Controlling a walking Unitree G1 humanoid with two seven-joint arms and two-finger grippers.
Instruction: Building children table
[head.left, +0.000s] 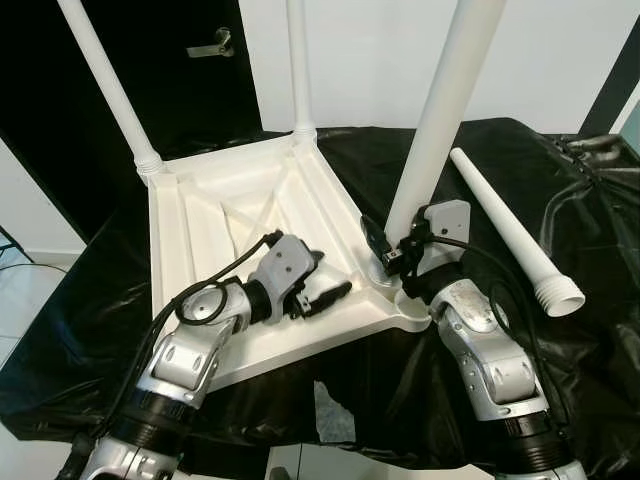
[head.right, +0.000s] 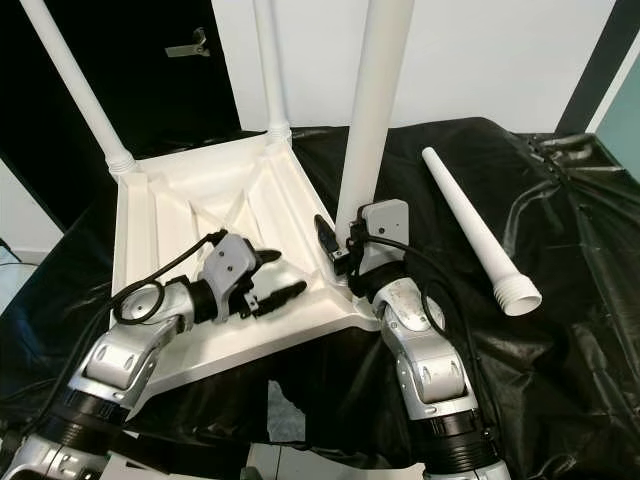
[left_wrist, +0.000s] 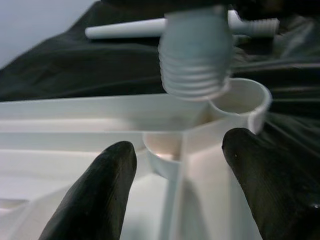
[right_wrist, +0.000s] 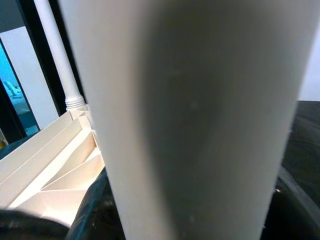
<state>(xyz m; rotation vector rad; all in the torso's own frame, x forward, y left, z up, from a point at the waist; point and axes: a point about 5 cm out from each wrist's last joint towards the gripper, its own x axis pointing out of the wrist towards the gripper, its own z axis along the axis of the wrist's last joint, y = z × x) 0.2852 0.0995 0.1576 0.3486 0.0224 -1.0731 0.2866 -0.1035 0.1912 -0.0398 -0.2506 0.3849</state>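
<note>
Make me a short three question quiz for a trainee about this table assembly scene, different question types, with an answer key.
1. True or false: the right gripper holds a white leg upright at the tabletop's corner socket.
2. How many legs already stand in the upside-down tabletop's far corners?
3. Where does the loose leg lie? A) on the black cloth B) inside the tabletop C) in the left gripper

Key: 1 true; 2 two; 3 A

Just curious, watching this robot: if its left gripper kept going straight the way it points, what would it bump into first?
Probably the threaded end of the table leg held by the right gripper, above the corner socket; depth is uncertain. The left gripper is open.
</note>
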